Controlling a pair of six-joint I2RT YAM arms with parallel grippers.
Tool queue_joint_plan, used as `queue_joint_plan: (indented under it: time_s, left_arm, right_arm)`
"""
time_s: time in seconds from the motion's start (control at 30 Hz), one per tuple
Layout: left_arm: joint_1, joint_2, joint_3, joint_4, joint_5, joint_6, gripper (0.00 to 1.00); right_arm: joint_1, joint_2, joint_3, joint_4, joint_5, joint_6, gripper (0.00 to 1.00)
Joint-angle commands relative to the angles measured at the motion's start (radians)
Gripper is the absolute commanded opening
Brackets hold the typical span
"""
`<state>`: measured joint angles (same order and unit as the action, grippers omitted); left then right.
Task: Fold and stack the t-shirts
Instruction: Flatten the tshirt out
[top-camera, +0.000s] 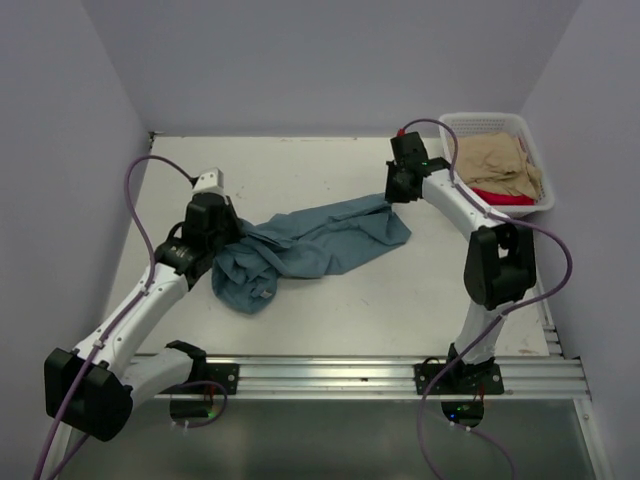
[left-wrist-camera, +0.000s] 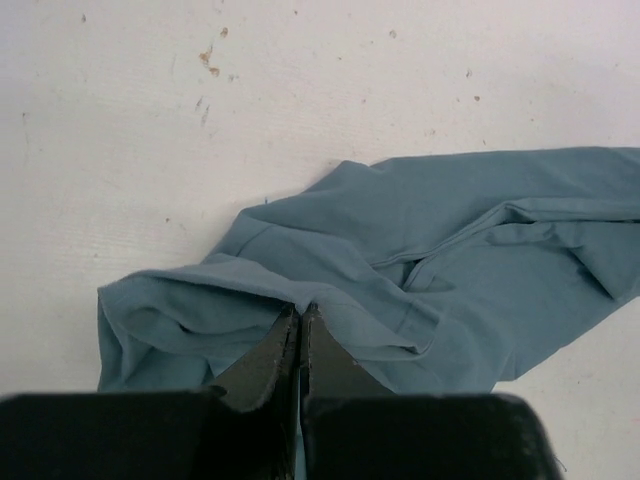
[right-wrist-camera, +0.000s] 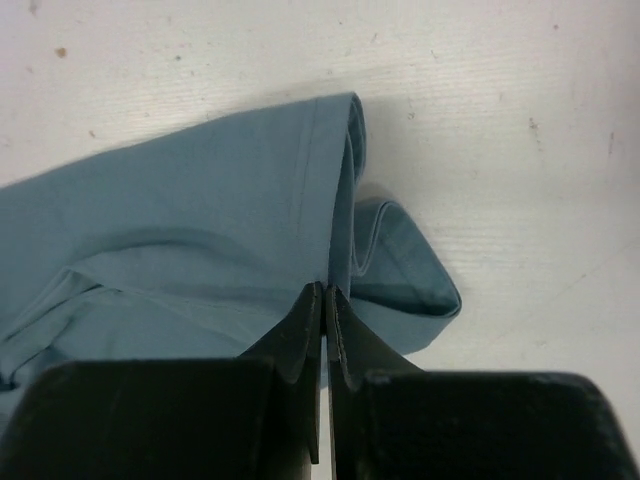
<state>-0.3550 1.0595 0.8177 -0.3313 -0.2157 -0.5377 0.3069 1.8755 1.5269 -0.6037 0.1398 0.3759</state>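
A dusty teal-blue t-shirt (top-camera: 310, 245) lies crumpled across the middle of the white table, stretched from lower left to upper right. My left gripper (top-camera: 222, 238) is at its left end, shut on a pinch of the teal fabric (left-wrist-camera: 330, 270); the black fingertips (left-wrist-camera: 300, 312) meet at a fold. My right gripper (top-camera: 393, 196) is at the shirt's upper right corner, shut on the hemmed edge (right-wrist-camera: 340, 180), with its fingertips (right-wrist-camera: 326, 290) closed together on the cloth. A tan t-shirt (top-camera: 497, 165) and a red t-shirt (top-camera: 503, 197) lie in the basket at the back right.
The white plastic mesh basket (top-camera: 460, 125) stands at the back right corner, close behind my right arm. Walls close in the table on the left, back and right. A metal rail (top-camera: 360, 378) with the arm bases runs along the near edge.
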Motion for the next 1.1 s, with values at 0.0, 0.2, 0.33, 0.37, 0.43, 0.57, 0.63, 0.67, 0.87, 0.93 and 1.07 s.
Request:
queue_joint_plan:
  time_s: [0.0,0.2,0.33,0.37,0.43,0.57,0.63,0.67,0.87,0.93,1.07]
  left_arm:
    - [-0.002,-0.043,0.102,0.023,-0.037,0.059,0.00]
    - [-0.002,-0.070,0.266,-0.015,-0.118,0.152,0.00]
    - [-0.002,-0.096,0.400,-0.034,-0.142,0.211,0.00]
    - [-0.002,-0.107,0.426,-0.041,-0.137,0.220,0.00]
    - [-0.002,-0.128,0.494,-0.041,-0.119,0.240,0.00]
    - [-0.002,-0.220,0.578,-0.015,-0.065,0.265,0.00]
    - [-0.002,-0.256,0.595,0.006,-0.015,0.286,0.00]
    - [-0.002,-0.285,0.616,0.008,0.001,0.291,0.00]
    - [0.007,-0.332,0.728,-0.026,0.153,0.352,0.00]
    - [0.031,-0.329,0.754,-0.046,0.210,0.389,0.00]
    - [0.076,-0.322,0.814,-0.065,0.324,0.423,0.00]
  right_arm:
    - [-0.005,-0.148,-0.014,0.054,0.018,-0.009,0.00]
    - [-0.003,-0.330,-0.030,0.056,0.023,-0.028,0.00]
    - [-0.003,-0.475,-0.039,0.056,0.023,-0.051,0.00]
    - [-0.003,-0.505,-0.046,0.059,0.023,-0.060,0.00]
    - [-0.003,-0.614,-0.060,0.070,0.020,-0.071,0.00]
    - [-0.002,-0.797,-0.096,0.085,0.014,-0.101,0.00]
    - [-0.002,-0.904,-0.119,0.102,0.001,-0.118,0.00]
    - [-0.002,-0.935,-0.125,0.110,-0.005,-0.121,0.00]
    - [-0.003,-1.121,-0.104,0.102,-0.051,-0.213,0.00]
    - [-0.002,-1.138,-0.087,0.079,-0.030,-0.258,0.00]
    - [-0.002,-1.130,-0.002,0.027,-0.008,-0.305,0.00]
